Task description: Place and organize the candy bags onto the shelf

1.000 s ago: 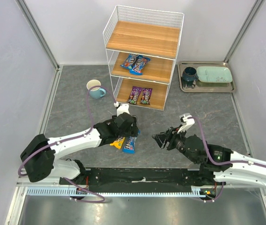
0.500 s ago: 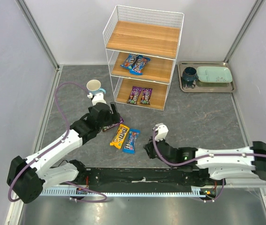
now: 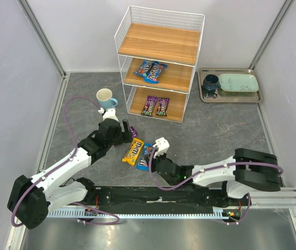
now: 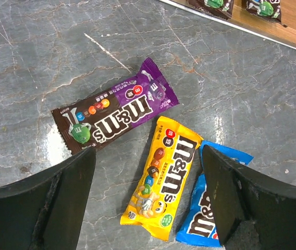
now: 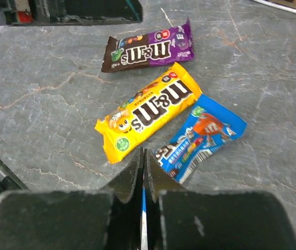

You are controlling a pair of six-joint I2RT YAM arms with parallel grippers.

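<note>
Three candy bags lie flat on the grey table in front of the shelf (image 3: pixel 158 62): a purple one (image 4: pixel 116 114), a yellow one (image 4: pixel 163 177) and a blue one (image 5: pixel 202 136). My left gripper (image 4: pixel 148 156) hovers open above them, its fingers either side of the yellow bag, holding nothing. My right gripper (image 5: pixel 143 153) is low at the blue bag's near end, jaws shut with a thin blue strip of the bag between them. More blue bags (image 3: pixel 150 70) lie on the shelf's middle board and purple ones (image 3: pixel 156 105) on the bottom board. The top board is bare.
A cup (image 3: pixel 105 97) stands left of the shelf. A metal tray (image 3: pixel 252 96) with a dark cup and a green plate sits at the back right. Both arms reach in close together over the loose bags.
My right arm has swung left across the table to the blue bag and shut its jaws. My left arm pulled back toward the cup and opened wider, leaving the purple bag on the table.
</note>
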